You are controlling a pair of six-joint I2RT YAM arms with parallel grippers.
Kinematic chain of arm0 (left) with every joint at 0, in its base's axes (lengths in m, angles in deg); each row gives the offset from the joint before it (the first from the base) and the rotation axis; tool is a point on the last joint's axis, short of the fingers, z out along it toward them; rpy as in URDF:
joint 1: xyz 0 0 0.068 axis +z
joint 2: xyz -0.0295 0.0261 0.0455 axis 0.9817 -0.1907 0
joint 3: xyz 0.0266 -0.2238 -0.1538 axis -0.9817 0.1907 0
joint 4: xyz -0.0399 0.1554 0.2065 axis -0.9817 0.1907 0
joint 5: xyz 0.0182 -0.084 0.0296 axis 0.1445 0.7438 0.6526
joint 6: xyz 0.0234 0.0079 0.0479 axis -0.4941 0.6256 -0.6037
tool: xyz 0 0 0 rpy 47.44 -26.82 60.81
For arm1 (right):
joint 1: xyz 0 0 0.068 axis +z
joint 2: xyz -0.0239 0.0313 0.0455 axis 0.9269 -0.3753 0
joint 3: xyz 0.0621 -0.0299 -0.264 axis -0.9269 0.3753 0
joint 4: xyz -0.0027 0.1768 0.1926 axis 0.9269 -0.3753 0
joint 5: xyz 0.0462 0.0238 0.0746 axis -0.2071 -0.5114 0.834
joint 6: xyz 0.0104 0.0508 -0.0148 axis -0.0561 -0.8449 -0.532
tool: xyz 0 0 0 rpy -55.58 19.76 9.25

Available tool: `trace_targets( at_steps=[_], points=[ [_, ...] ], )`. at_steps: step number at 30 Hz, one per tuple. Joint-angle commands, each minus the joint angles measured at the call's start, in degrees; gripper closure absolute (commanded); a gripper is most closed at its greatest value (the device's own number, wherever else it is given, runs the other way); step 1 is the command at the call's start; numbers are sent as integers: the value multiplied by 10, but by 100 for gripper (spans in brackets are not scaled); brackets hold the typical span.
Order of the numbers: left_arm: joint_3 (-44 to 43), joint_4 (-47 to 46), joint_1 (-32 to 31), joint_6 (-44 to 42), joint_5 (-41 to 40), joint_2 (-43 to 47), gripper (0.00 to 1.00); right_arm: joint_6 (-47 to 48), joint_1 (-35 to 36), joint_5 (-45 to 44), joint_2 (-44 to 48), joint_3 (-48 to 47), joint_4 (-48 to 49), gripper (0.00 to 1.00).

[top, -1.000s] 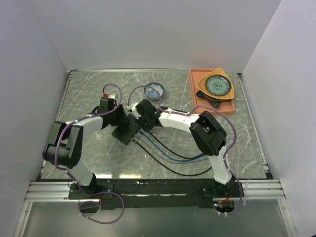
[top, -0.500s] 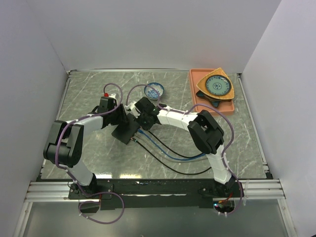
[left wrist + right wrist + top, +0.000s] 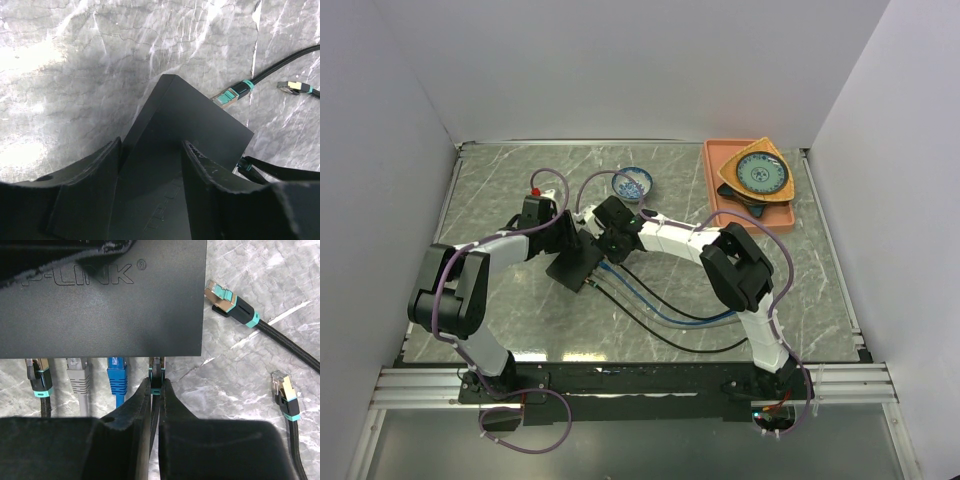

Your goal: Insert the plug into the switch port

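Note:
The switch (image 3: 574, 266) is a flat black box lying left of the table's middle. My left gripper (image 3: 151, 145) straddles its far end, and the box (image 3: 200, 125) fills the space between the fingers. Along the near long edge of the switch (image 3: 100, 315), the plug (image 3: 157, 371) with a teal collar sits at the mouth of the fourth socket. My right gripper (image 3: 157, 385) is shut on its boot and cable just behind the box. In the top view the right gripper (image 3: 607, 250) meets the switch from the right.
A black-teal plug (image 3: 38, 375), a grey plug (image 3: 77, 377) and a blue plug (image 3: 116, 375) sit in neighbouring sockets. Two loose plugs (image 3: 230, 302) (image 3: 286, 392) lie to the right. Cables (image 3: 670, 315) trail toward the near edge. A blue bowl (image 3: 632, 184) and an orange tray (image 3: 713, 180) stand behind.
My right gripper has edged a little left toward the switch with the plug. The left gripper and the switch have stayed put.

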Motion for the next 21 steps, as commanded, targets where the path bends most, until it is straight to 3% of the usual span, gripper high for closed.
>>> trace_targets(
  at_steps=[1,6,11,17,19,21],
  points=[
    [-1,23,-34,30,67,14,43,-21,17,31,31,0,155,83],
    [5,33,-30,47,20,41,39,-33,17,-21,60,37,141,69],
    [1,77,-22,68,-65,67,36,-59,16,-78,89,79,124,43],
    [26,72,-17,91,-102,130,20,-83,16,-88,174,164,155,10],
    [37,70,-16,98,-101,169,10,-92,17,-83,214,188,163,1],
    [54,55,-16,98,-114,216,2,-95,16,-77,253,211,168,1]
  ],
)
